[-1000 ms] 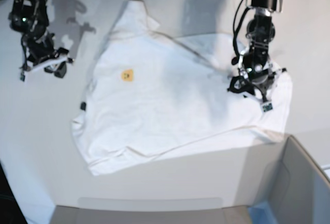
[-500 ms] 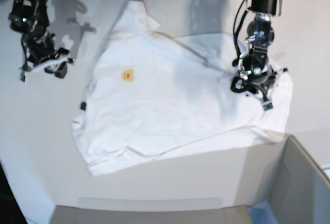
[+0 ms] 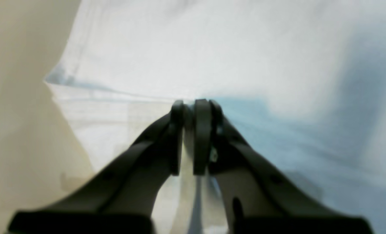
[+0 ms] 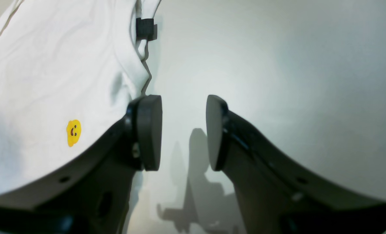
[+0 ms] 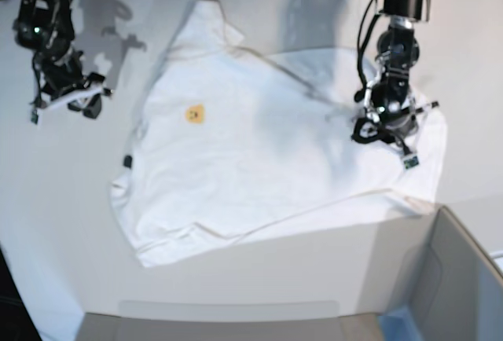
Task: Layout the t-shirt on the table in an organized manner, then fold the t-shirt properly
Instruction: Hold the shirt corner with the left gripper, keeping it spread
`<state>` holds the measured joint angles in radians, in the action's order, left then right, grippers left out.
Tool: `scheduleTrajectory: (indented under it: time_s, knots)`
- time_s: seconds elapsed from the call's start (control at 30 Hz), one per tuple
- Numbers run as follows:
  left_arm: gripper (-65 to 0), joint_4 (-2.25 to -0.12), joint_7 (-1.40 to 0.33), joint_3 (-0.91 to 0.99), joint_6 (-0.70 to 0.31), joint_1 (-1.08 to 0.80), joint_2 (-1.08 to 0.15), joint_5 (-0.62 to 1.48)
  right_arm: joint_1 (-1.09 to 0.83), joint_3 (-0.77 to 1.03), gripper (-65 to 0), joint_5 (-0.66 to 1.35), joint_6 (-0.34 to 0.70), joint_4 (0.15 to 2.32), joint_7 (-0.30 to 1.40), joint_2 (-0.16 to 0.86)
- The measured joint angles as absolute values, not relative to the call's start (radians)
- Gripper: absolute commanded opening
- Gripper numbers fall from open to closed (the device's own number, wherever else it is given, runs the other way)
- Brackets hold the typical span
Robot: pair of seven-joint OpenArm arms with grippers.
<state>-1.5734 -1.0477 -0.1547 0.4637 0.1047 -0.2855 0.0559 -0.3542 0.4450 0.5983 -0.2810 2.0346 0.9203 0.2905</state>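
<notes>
The white t-shirt point(image 5: 236, 160) lies spread on the table point(image 5: 63, 199), plain side up, with a small yellow label point(image 5: 194, 113) and a black tag point(image 5: 126, 161) at its left edge. My left gripper point(image 5: 385, 133) is down on the shirt's right part. In the left wrist view its fingers point(image 3: 189, 110) are pinched together with a thin fold of the t-shirt point(image 3: 212, 48) between them. My right gripper point(image 5: 78, 101) hovers open over bare table point(image 4: 277, 65), left of the shirt. Between its fingertips point(image 4: 184, 130) there is nothing. The shirt's edge point(image 4: 49, 65), label point(image 4: 73, 132) and tag point(image 4: 146, 29) lie beside it.
A grey box-like corner piece point(image 5: 456, 278) stands at the bottom right, close to the shirt's lower right corner. The table's bare surface shows just below the shirt's hem.
My left gripper has closed its fingers onto the cloth at the shirt's right side and shifted slightly away from the front edge. The right arm has stayed still.
</notes>
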Motion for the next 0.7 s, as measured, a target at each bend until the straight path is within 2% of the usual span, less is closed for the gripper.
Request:
scheduleTrajectory:
  time_s: [0.2, 0.33, 0.5, 0.57, 0.7]
  knots:
    - [-59.7, -1.724, -1.127, -0.094, 0.461, 0.094, -0.28, 0.064, -0.355, 0.445, -42.0, 0.598, -0.281, 2.034, 0.92, 0.29]
    - [-59.7, -1.743, -1.126, -0.043, 0.463, 0.091, -0.286, 0.052, -0.398, 0.445, -42.0, 0.601, -0.278, 2.035, 0.921, 0.289]
    - [-59.2, -1.742, -1.126, -0.013, 0.46, 0.035, -0.286, 0.056, -0.442, 0.447, -42.0, 0.599, -0.153, 2.035, 0.916, 0.278]
    - [-57.3, -1.742, -1.126, -0.013, 0.459, 0.03, -0.284, 0.057, -0.455, 0.449, -42.0, 0.597, -0.15, 2.035, 0.921, 0.247]
    - [-48.6, -1.742, -1.094, -0.083, 0.458, 0.039, -0.288, 0.053, -0.452, 0.447, -42.0, 0.598, -0.142, 2.035, 0.919, 0.232]
